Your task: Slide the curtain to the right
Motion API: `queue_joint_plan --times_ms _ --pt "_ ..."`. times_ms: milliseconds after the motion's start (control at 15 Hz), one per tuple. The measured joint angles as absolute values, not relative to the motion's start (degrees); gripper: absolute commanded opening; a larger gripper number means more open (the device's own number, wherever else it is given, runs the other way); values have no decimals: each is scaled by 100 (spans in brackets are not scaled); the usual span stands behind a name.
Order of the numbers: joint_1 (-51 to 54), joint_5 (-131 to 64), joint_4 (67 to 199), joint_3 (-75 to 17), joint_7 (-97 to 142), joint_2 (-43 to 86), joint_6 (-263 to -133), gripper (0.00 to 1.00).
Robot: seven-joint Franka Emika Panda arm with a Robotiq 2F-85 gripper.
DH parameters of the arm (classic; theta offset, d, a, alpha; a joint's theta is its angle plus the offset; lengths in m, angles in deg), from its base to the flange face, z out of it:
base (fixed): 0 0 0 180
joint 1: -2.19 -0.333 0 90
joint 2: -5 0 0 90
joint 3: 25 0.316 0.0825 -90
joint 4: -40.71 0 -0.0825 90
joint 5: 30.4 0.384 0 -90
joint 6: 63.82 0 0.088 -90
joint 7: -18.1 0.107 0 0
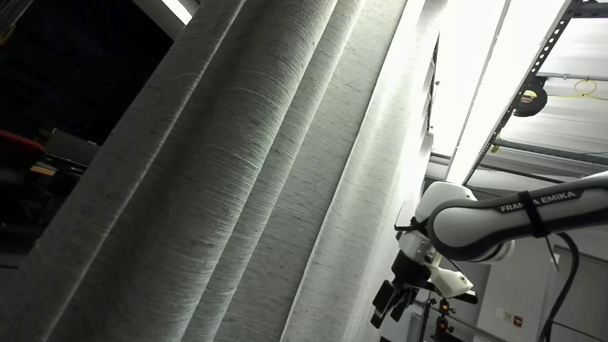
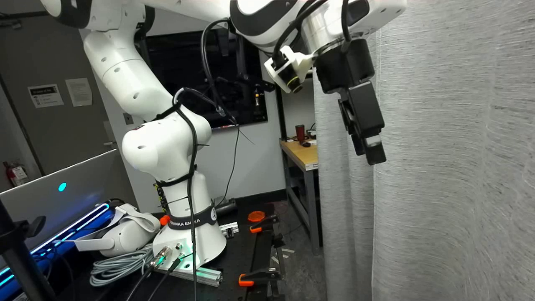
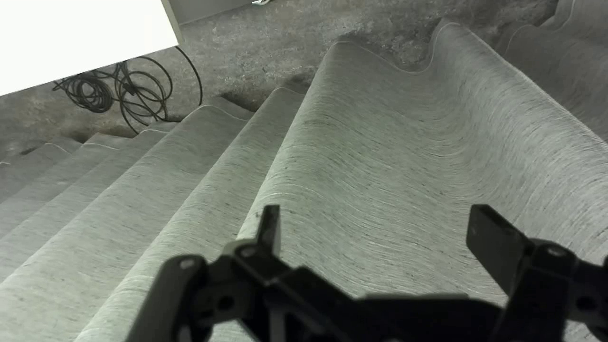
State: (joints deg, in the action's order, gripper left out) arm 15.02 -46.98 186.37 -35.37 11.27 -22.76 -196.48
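The curtain [image 1: 247, 180] is a tall light grey woven drape with long vertical folds. It fills much of an exterior view and the right side of the exterior view that shows the robot base [image 2: 443, 188]. In the wrist view the curtain [image 3: 370, 142] runs down in folds to its hem near the floor. My gripper [image 3: 375, 213] is open, with its black fingers wide apart and nothing held between them. In both exterior views the gripper [image 1: 385, 317] [image 2: 368, 155] points downward beside the curtain. I cannot tell whether the fingers touch the fabric.
A wood-topped table [image 2: 299, 152] stands behind the curtain's edge. A headset [image 2: 129, 230], coiled cable [image 2: 121, 263] and orange clamps [image 2: 259, 278] are around the robot base. In the wrist view, a white panel [image 3: 80, 42] and black cables [image 3: 137, 90] lie beyond the hem.
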Motion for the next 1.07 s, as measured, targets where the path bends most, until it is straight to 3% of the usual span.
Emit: queue_joint_plan --times_ms 600,1067 --pt "1434 -4620 18646 -3523 1122 -2276 -19648 100" --pt "756 -3507 18526 -3512 847 -2292 -19647 100"
